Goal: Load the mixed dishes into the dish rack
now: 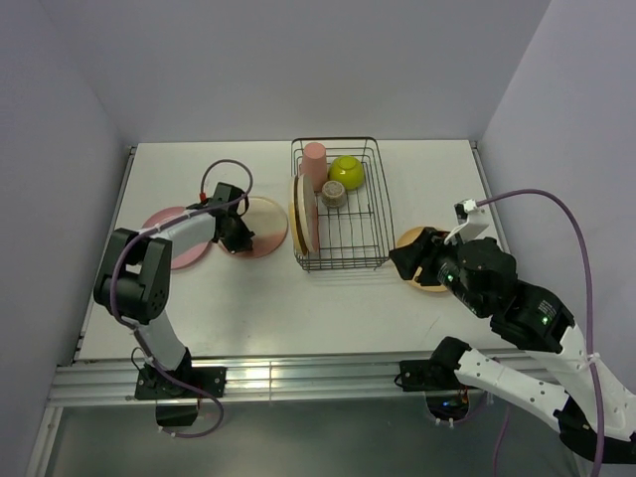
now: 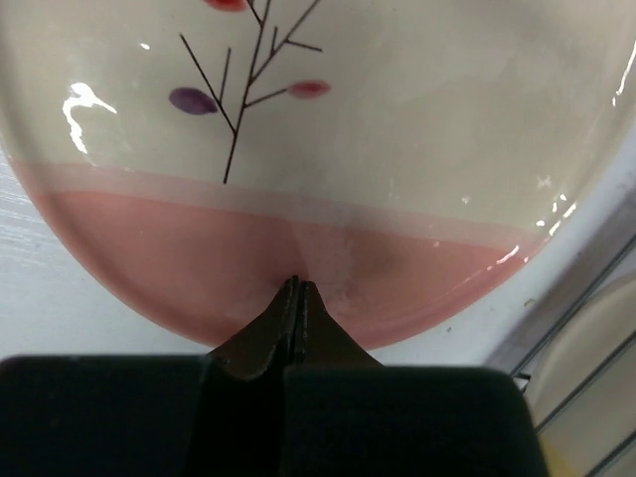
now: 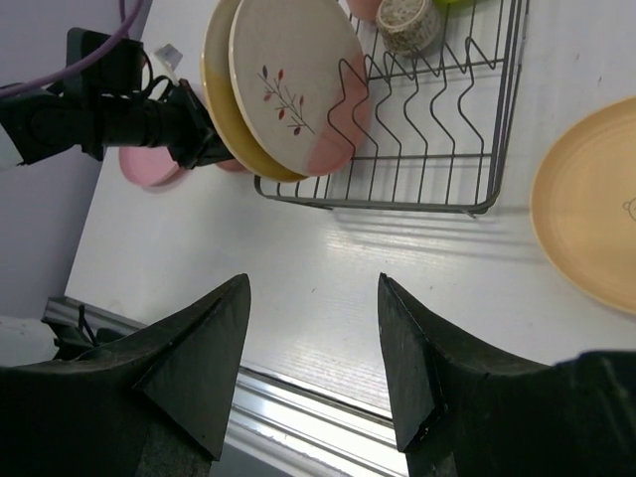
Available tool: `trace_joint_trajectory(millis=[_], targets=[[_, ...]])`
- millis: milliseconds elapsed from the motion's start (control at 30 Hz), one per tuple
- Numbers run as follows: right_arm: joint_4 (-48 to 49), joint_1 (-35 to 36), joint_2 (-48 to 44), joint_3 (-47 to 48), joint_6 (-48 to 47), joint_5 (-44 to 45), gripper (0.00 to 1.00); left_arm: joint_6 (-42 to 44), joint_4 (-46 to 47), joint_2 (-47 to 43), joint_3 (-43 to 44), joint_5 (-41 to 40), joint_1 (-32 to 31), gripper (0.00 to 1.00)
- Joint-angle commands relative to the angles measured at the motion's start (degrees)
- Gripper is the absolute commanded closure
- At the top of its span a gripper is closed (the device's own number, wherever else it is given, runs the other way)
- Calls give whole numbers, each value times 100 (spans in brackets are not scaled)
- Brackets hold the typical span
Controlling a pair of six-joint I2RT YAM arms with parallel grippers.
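A white table (image 1: 248, 308) enclosed by lilac walls (image 1: 298, 70) carries the dish rack (image 1: 335, 140). Left of the rack, the left gripper (image 2: 295, 288) is clenched, its tips at the rim of a cream-and-pink plate (image 2: 397, 149). The plate's leaf sprig is shown only by the left wrist view. Right of the rack, the right gripper (image 3: 313, 280) is spread empty beside an orange-yellow plate (image 3: 586, 219).

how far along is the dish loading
Done: two plates, salmon tumbler, lime-green bowl, grey cup sit in the dish rack. In hand: left fingers shut at the rim of the cream-and-pink sprig plate. To go: that plate, the plain pink plate, the orange-yellow plate near the open right fingers.
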Motion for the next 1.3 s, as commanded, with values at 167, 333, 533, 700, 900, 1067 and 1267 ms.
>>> trace_joint_trajectory(millis=[167, 333, 533, 700, 900, 1067, 1267], targets=[[534, 28, 246, -242, -170, -346, 39, -121, -157, -687, -1515, 180, -2, 100], [693, 45, 299, -365, -144, -452, 39, -50, -376, -1864, -2176, 93, 7, 100], [772, 46, 255, -497, -135, -487, 39, 64, -1052, -3014, -2344, -66, -2, 100], [808, 107, 290, -577, -188, -470, 39, -181, -1694, -3920, -2028, -311, -2, 1], [843, 151, 238, -559, -188, -347, 39, -753, -2020, -4002, -2080, -224, 60, 1], [790, 160, 159, -524, -170, -294, 39, -1008, -1924, -3738, -2343, -198, 340, 1], [597, 169, -26, -533, -144, -233, 40, -982, -1379, -3396, -2476, 101, 1043, 9]])
